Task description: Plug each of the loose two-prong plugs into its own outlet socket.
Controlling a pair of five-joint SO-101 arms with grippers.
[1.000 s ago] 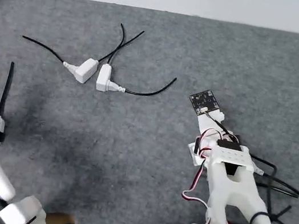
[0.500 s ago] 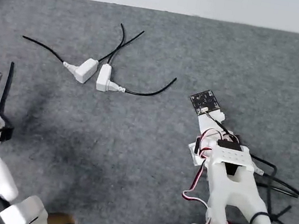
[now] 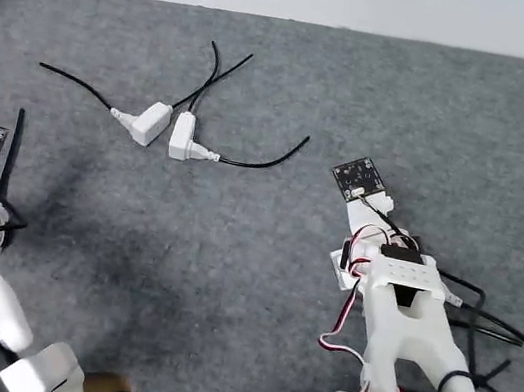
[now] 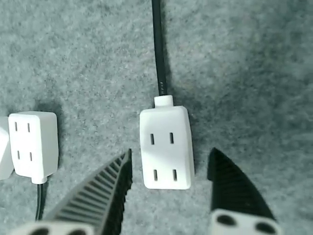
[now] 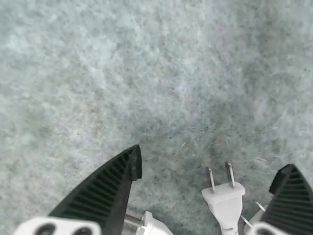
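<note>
Hovering at nine o'clock, left gripper (image 4: 171,156), jaws spread, straddles white corded socket block (image 4: 166,147); right gripper (image 5: 212,161), jaws spread, over white two-prong plastic plug (image 5: 222,198) at five o'clock. Plug likely light, rigid, slick: pinch its body, clear of prongs.

mat (image 4: 254,58): grey cloth, rough and fuzzy
outlet socket (image 4: 166,147): white plastic, smooth, a bit shiny
cord (image 4: 157,44), at the socket's 12 o'clock: black, smooth coat
plug (image 5: 223,198): white plastic
prongs (image 5: 211,180): shiny metal
fingers (image 4: 105,191) of the left gripper (image 4: 171,154): black plastic, matt, ridged
</note>
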